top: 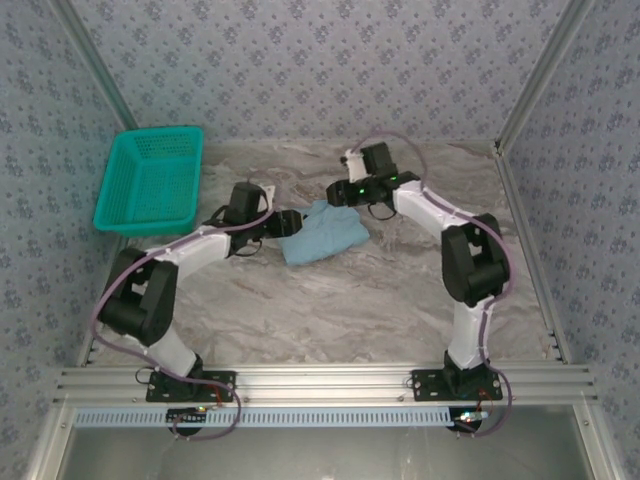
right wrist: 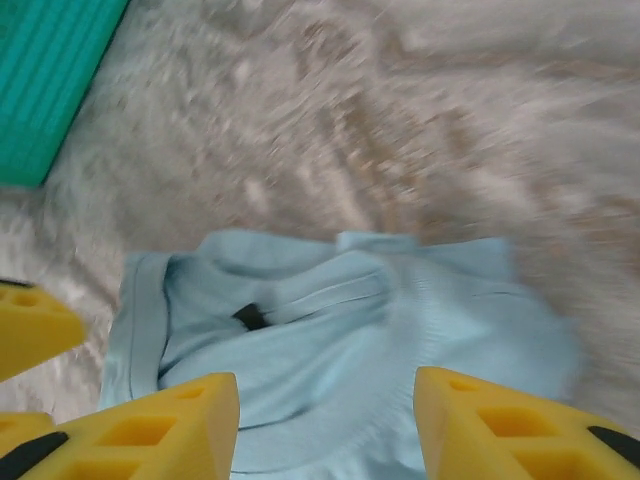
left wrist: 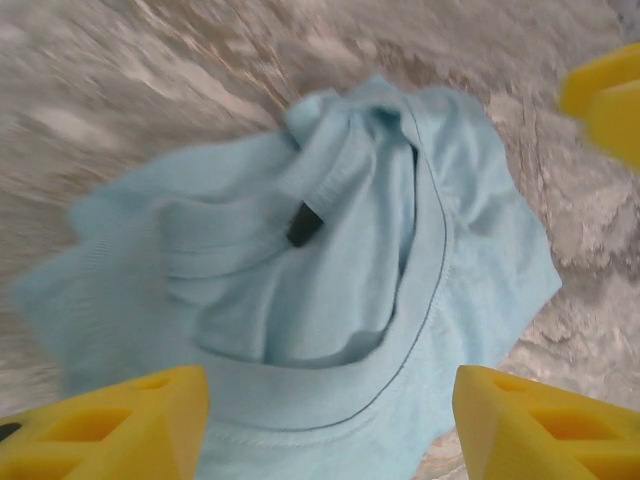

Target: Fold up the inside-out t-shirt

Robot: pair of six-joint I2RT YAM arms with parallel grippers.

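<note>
The light blue t-shirt (top: 322, 233) lies bunched in a small heap on the marble table, mid-back. Its collar opening faces up and the dark neck label (left wrist: 303, 225) (right wrist: 250, 317) shows inside. My left gripper (top: 291, 222) is at the heap's left edge, open, with its yellow fingers (left wrist: 110, 425) straddling the collar band and nothing pinched. My right gripper (top: 336, 194) hovers at the heap's far edge, also open, its fingers (right wrist: 520, 430) spread over the shirt (right wrist: 350, 340). In the left wrist view the shirt (left wrist: 330, 290) lies between the jaws.
A teal mesh basket (top: 150, 180) stands at the back left, its corner (right wrist: 50, 80) visible in the right wrist view. Patterned walls enclose the table on three sides. Bare marble (top: 330, 310) stretches in front of the shirt toward the arm bases.
</note>
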